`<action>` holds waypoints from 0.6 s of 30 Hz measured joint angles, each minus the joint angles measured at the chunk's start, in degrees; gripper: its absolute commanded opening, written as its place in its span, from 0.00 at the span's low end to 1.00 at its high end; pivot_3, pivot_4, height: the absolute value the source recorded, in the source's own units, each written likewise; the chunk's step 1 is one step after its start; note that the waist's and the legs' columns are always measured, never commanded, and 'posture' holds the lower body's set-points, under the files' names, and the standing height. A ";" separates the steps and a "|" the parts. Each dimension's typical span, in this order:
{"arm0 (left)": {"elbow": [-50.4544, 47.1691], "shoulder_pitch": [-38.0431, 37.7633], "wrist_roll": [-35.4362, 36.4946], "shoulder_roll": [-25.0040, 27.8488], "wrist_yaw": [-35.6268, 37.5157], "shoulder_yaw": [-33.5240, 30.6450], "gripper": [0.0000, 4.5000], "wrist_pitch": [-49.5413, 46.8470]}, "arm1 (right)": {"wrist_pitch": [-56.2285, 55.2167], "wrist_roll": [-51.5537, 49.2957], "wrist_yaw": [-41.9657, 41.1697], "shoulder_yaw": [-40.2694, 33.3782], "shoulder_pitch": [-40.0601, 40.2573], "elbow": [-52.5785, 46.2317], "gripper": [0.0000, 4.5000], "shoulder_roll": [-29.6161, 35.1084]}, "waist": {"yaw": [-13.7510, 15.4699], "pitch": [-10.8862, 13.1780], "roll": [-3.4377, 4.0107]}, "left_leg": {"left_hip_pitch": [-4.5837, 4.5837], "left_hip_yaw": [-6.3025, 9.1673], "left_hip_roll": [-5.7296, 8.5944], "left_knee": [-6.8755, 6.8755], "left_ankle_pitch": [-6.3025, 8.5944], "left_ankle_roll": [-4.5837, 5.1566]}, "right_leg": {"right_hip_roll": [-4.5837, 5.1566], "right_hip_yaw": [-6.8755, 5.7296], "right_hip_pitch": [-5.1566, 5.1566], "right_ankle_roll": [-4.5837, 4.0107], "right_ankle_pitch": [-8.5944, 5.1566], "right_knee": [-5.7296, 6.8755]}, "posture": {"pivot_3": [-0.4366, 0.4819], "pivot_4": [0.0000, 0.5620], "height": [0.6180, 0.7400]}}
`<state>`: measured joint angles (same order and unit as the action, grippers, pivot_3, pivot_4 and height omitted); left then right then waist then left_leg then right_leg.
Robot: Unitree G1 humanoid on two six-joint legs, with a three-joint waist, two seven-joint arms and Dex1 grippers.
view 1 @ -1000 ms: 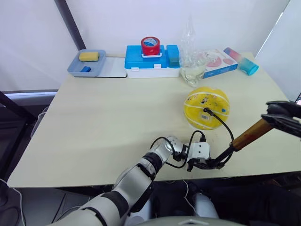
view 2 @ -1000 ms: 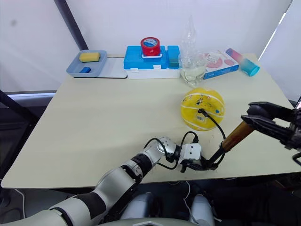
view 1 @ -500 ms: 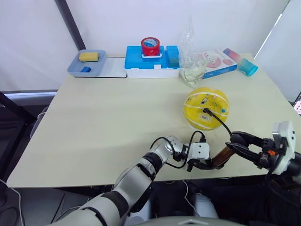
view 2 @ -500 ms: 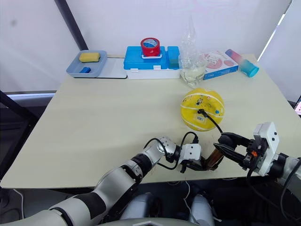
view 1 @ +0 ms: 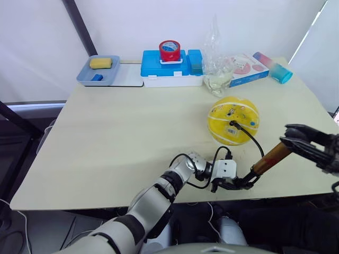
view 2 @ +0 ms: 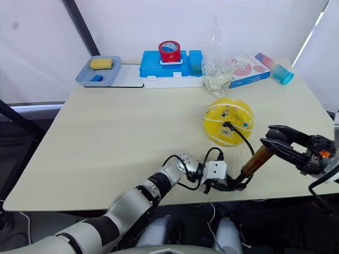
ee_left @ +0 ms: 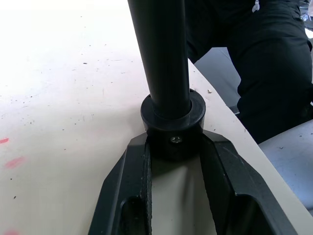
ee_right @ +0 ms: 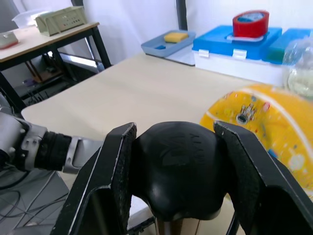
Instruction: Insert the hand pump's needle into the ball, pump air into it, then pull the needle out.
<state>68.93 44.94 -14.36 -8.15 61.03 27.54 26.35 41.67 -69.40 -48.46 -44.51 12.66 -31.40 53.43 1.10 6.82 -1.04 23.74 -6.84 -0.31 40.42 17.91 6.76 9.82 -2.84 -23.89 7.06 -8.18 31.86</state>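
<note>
The yellow ball (view 1: 233,120) with printed dots rests on the table right of centre. A thin black hose (view 1: 253,140) runs from a fitting on the ball's front face down to the hand pump (view 1: 269,158), a bronze cylinder slanting up to the right near the table's front edge. My left gripper (view 1: 233,184) is shut on the pump's black base cap (ee_left: 172,125), with one finger (ee_left: 129,196) on each side. My right gripper (view 1: 297,139) is shut on the pump's black handle (ee_right: 178,169), raised above the table. The ball (ee_right: 274,132) lies just beyond that handle.
Along the back edge stand a grey-blue tray (view 1: 85,76) with a yellow sponge, a blue box (view 1: 159,69) bearing a red tape roll (view 1: 169,51), a clear plastic bag (view 1: 216,58), a pink box (view 1: 243,67) and a lying tumbler (view 1: 271,67). The pump sits at the table's front edge (view 1: 275,194).
My right gripper pushed the pump handle down toward the base, then drew it back up and to the right. The left gripper and ball stayed put.
</note>
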 measured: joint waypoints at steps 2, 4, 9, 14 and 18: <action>-0.04 0.00 0.02 0.00 -0.01 -0.02 0.21 0.01 | 1.67 -1.96 -0.01 -2.04 -1.24 0.89 0.45 1.82 | -0.02 0.02 0.03 | 0.01 0.00 0.00 0.00 0.00 0.00 | 0.00 0.00 0.00 0.00 0.00 0.00 | 0.48 0.27 0.91; -0.07 0.01 0.04 0.00 -0.02 -0.04 0.21 0.01 | 3.10 -3.80 0.05 -3.86 -3.05 2.02 0.45 3.63 | -0.02 0.05 0.04 | 0.01 0.00 0.00 0.00 0.00 0.00 | 0.00 -0.01 0.00 0.00 0.00 0.00 | 0.48 0.27 0.91; -0.34 0.63 0.54 0.00 -0.59 -0.55 0.21 -0.01 | 6.03 -5.81 2.24 -4.39 -6.94 4.35 0.45 5.41 | 0.05 0.23 0.28 | 0.10 0.06 0.00 0.00 -0.01 -0.01 | 0.00 -0.08 -0.04 -0.01 -0.01 -0.01 | 0.48 0.27 0.91; 0.26 0.97 0.41 0.00 -0.70 -0.37 0.21 -0.20 | 6.82 -4.83 1.75 -4.40 -6.80 3.48 0.45 4.63 | 0.47 0.32 0.42 | 0.14 0.16 0.00 -0.03 -0.03 -0.03 | 0.00 -0.33 -0.04 -0.04 -0.02 -0.04 | 0.48 0.27 0.91; 0.50 0.97 0.14 0.01 -0.88 -0.27 0.21 -0.62 | 4.84 -3.46 1.03 -4.08 -4.93 1.24 0.45 3.14 | 0.61 0.14 0.14 | 0.08 0.24 -0.01 -0.03 -0.03 -0.04 | -0.02 -0.40 0.04 -0.04 -0.02 -0.03 | 0.48 0.27 0.91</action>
<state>69.43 45.91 -14.22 -8.14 60.15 27.27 25.72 46.51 -72.85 -47.43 -48.59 7.73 -30.16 56.57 1.71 6.96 -0.90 23.81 -6.59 -0.32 40.39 17.88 6.72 9.81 -3.24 -23.85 7.02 -8.20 31.83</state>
